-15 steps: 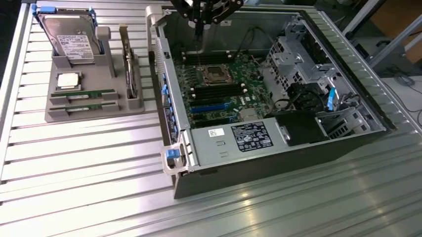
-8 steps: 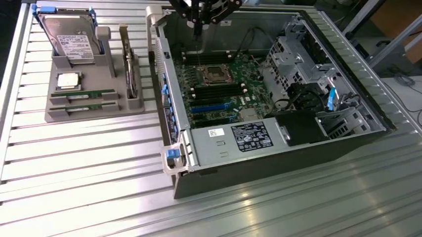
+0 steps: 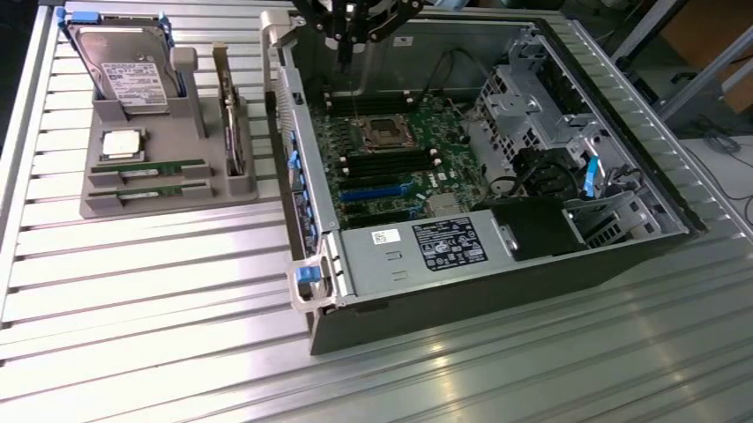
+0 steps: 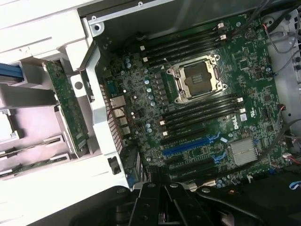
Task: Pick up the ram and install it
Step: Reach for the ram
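Power supply [image 3: 429, 247] sits nearest in the open computer case [image 3: 471, 300]. Behind it lies the motherboard [image 3: 412, 189] with its CPU socket [image 3: 385, 132] and black memory slots [image 3: 386, 164]. On the exterior view's left, a grey tray [image 3: 141, 207] holds two ram sticks [image 3: 147, 166] in its front slots, well apart from the gripper. Farthest back, the gripper [image 3: 345, 53] hangs over the case's rear, fingers together.

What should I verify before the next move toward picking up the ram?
1. Ram and its twin standing in the gray tray: ok.
2. Tool empty: ok.
3. Tool open for a grasp: not ok, shut.
4. Tool above the ram: not ok, it hangs over the open case.
5. Black motherboard slots empty: ok.
6. Slot latches open: cannot tell.
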{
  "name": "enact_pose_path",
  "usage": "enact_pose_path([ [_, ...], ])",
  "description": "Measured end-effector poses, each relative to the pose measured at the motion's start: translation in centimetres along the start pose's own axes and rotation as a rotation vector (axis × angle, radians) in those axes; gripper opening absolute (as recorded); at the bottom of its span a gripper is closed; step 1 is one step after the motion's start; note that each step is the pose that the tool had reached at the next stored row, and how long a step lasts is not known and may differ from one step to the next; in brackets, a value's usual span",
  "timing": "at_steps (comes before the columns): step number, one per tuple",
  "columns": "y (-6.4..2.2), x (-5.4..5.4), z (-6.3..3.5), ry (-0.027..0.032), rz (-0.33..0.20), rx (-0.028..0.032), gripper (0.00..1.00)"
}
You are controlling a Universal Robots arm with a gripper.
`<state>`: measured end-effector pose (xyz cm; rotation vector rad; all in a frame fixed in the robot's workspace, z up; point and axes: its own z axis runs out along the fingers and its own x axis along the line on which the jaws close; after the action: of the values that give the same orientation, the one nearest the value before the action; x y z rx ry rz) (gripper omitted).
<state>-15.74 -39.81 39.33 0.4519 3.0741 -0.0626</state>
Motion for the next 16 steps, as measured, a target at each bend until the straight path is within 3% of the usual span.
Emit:
enact_pose_path([
  [16,-0.65,2.2,-0.06,0.0000,0.000,0.0000,0.10],
])
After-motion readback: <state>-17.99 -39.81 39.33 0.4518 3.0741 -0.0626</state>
